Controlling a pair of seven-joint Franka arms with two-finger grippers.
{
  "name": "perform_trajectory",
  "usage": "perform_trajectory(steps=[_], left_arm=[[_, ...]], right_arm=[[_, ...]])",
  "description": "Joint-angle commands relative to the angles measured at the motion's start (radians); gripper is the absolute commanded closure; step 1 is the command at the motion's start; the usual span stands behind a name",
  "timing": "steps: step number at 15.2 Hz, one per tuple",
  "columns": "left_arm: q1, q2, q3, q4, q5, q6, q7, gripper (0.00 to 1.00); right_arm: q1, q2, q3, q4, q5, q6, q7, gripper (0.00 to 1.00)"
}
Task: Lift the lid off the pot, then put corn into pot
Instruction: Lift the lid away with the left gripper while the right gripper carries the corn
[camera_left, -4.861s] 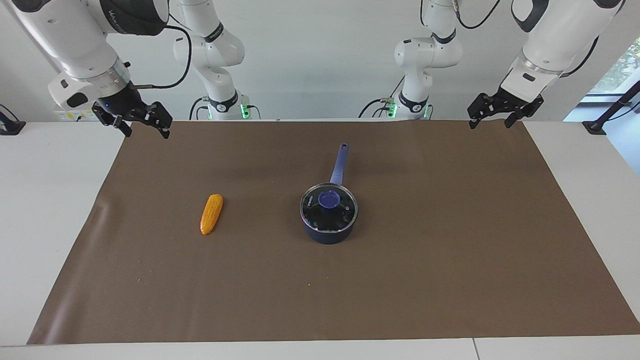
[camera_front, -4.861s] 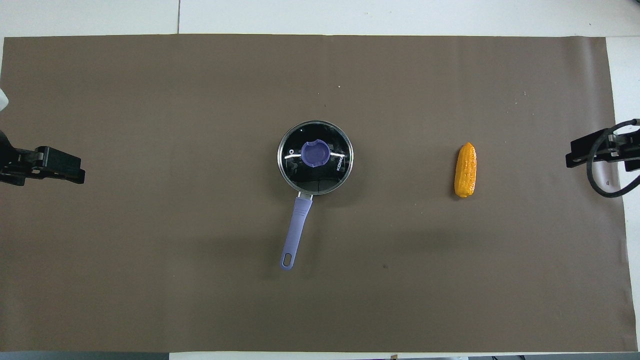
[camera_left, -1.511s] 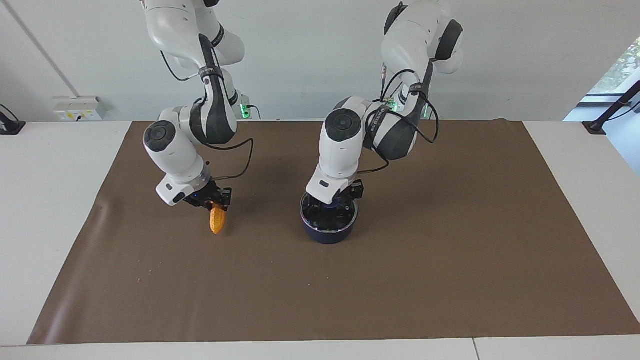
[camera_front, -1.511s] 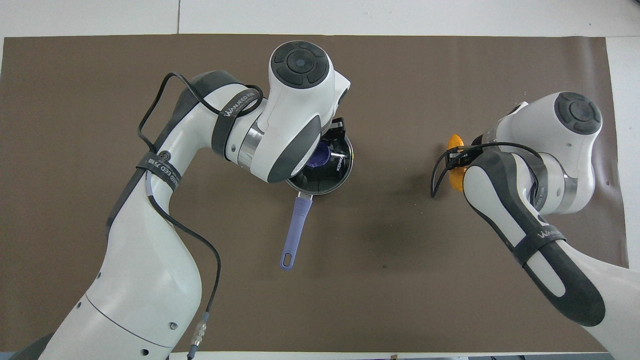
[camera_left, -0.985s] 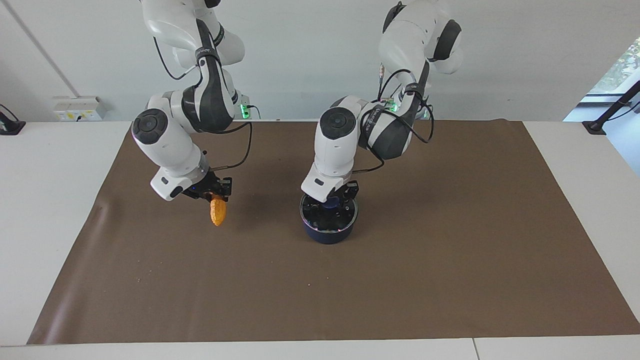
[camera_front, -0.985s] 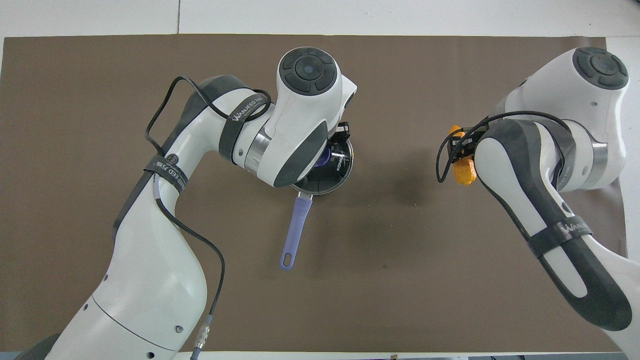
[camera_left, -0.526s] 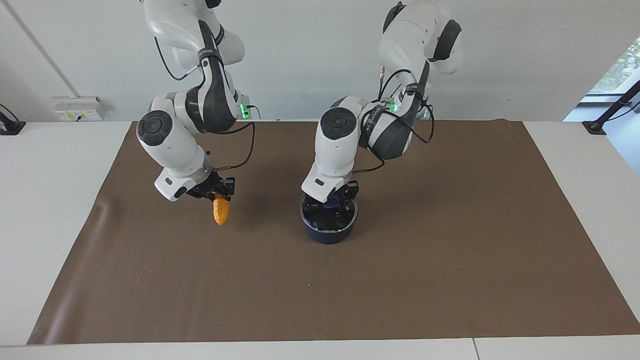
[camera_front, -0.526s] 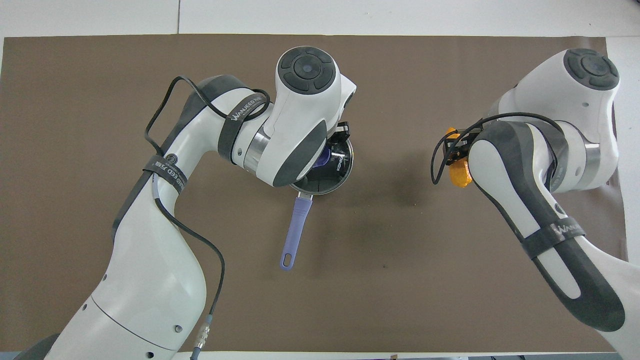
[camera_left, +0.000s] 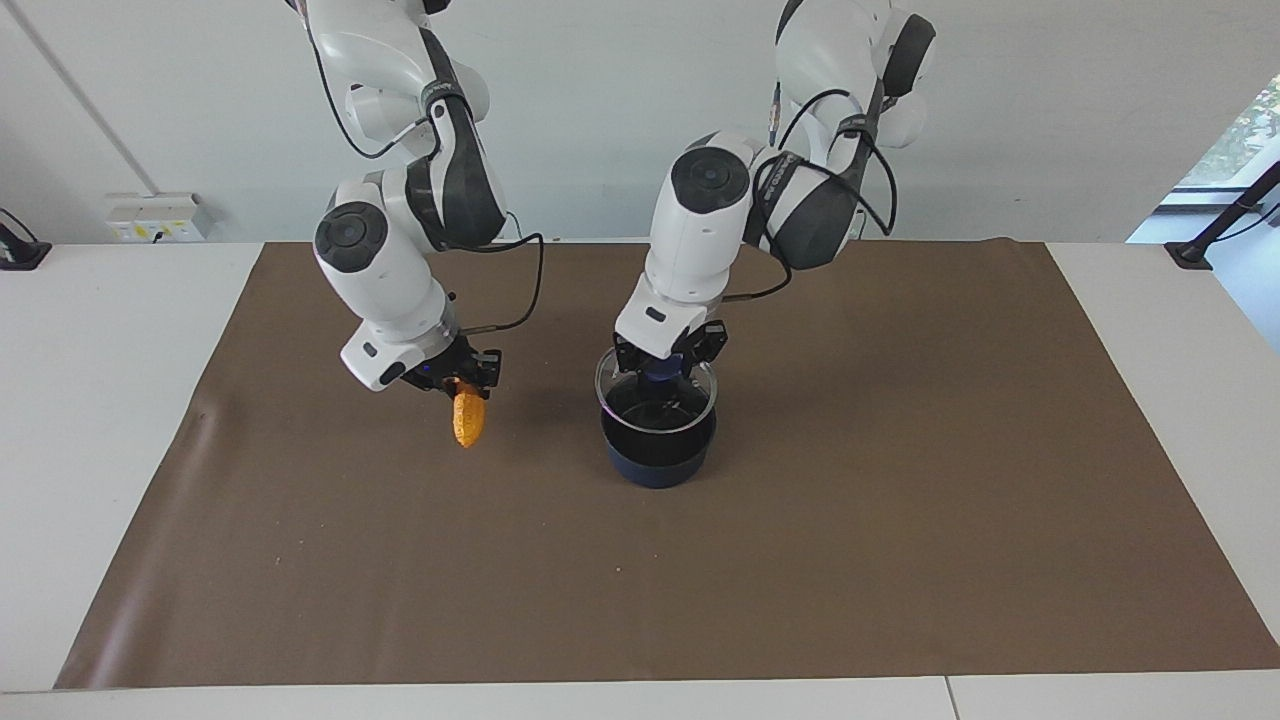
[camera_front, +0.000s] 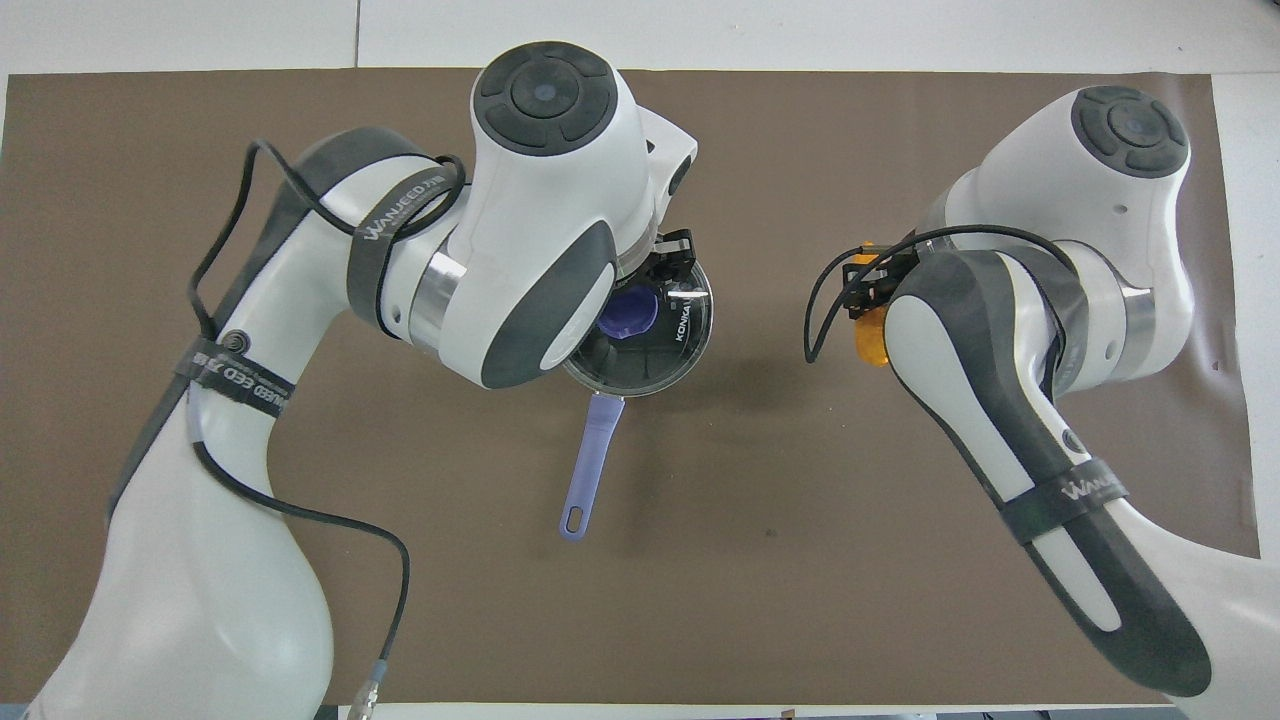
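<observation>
Lid (camera_left: 656, 392) in left gripper (camera_left: 664, 372)

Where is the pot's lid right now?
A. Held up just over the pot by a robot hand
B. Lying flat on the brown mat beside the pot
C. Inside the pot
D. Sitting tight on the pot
A. The left gripper pinches the knob of the lid, and the facing view shows the glass disc raised just above the rim of the pot, not resting on it.
</observation>
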Motion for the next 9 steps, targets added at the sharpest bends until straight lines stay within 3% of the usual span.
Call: perform_trajectory(steps=[1,6,9], left_arm=[[0.083,-0.078,0.003,-0.024,-0.016,-0.082,0.039,1.00],[0.299,-0.136,0.001,-0.060,0.002,-0.191,0.435,1.00],[0.438,-0.196,0.003,-0.211,0.030,-0.136,0.717,1.00]], right_arm=[[0.084,0.061,0.004,0.106,0.031,0.019,0.140,1.00],[0.256,0.245,0.002,0.280,0.022,0.099,0.304,1.00],[0.310,0.274,0.004,0.267,0.024,0.231,0.352,1.00]])
